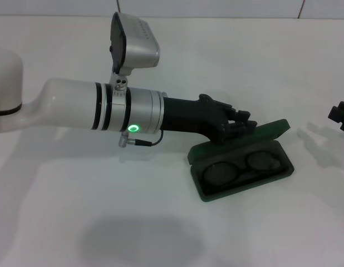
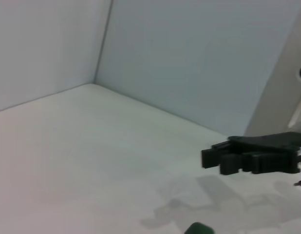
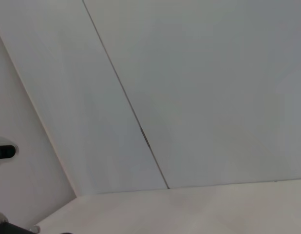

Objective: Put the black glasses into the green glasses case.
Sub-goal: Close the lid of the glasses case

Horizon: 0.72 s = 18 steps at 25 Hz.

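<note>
The left arm (image 1: pixel 66 108) has a glossy white housing with black ring bands, then a brushed silver collar carrying a lit green indicator (image 1: pixel 133 128) and a thin black cable. A silver camera module (image 1: pixel 133 44) is bracketed above the collar with visible screws. The left gripper (image 1: pixel 239 123) is matte black, with blocky ridged fingers.
</note>
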### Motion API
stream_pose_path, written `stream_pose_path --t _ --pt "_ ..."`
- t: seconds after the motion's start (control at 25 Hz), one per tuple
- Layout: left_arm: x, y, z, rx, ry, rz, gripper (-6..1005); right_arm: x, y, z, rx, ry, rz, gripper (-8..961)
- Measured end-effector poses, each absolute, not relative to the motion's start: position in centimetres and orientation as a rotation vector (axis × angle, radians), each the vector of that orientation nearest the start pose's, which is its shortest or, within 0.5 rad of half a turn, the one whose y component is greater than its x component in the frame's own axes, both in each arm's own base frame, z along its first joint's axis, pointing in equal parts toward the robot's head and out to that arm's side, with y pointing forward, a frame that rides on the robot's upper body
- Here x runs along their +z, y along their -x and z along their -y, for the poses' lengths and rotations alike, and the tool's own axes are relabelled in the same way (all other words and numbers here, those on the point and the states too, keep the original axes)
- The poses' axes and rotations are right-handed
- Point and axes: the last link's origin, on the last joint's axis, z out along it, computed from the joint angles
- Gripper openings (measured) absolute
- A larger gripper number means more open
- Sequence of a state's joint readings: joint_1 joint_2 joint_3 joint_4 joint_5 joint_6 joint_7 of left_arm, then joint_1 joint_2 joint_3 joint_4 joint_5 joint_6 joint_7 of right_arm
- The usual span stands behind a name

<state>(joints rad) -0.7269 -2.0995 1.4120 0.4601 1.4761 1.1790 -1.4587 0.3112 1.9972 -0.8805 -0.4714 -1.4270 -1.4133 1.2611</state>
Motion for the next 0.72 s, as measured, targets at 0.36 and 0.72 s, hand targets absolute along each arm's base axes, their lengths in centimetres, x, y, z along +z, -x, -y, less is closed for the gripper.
stream_pose_path --t 0.36,0.72 --pt "-10.5 18.0 -35.3 -0.609 2.908 0.644 263 2.7 -32.5 -30.0 0.946 2.251 -0.846 395" --pt "-11.1 18.1 -34.5 -0.582 2.949 0.637 275 2.6 -32.6 -30.1 0.939 2.248 -0.849 401"
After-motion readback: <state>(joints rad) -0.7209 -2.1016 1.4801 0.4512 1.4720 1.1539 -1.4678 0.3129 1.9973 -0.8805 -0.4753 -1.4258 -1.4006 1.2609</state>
